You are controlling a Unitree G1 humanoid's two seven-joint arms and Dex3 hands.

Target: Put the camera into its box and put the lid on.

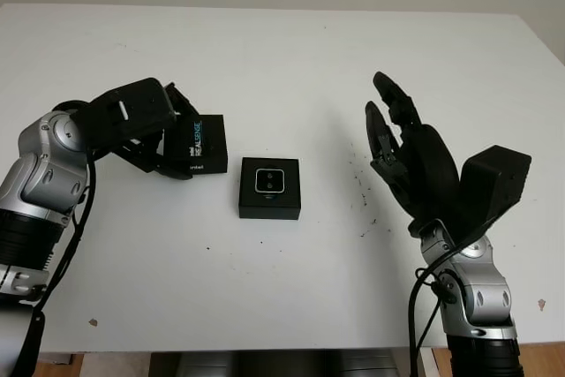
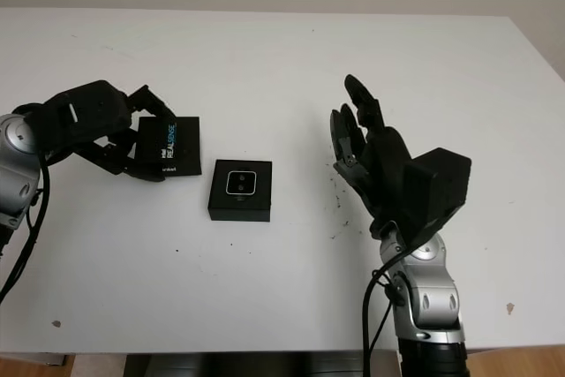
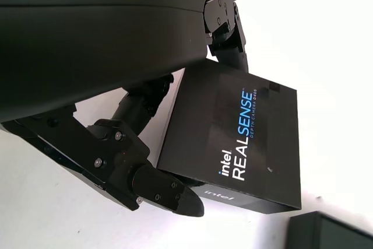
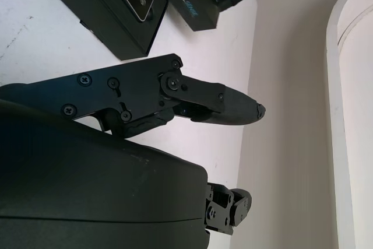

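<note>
Table [image 1: 282,50]: white, carries all items; dark specks right of centre.
Right hand [image 1: 408,158]: raised above the table's right side, open, holding nothing, well apart from the box.
Left hand [image 1: 141,125]: at table's left, fingers [image 3: 157,182] closed around the lid, gripping its edges.
Box [image 1: 269,187]: black, open, at table centre, just right of the lid.
Lid [image 1: 198,145]: black, printed "intel REALSENSE", tilted in the left hand's grasp, beside the box, not on it.
Camera [image 1: 269,181]: seated inside the box, lenses facing up.
</note>
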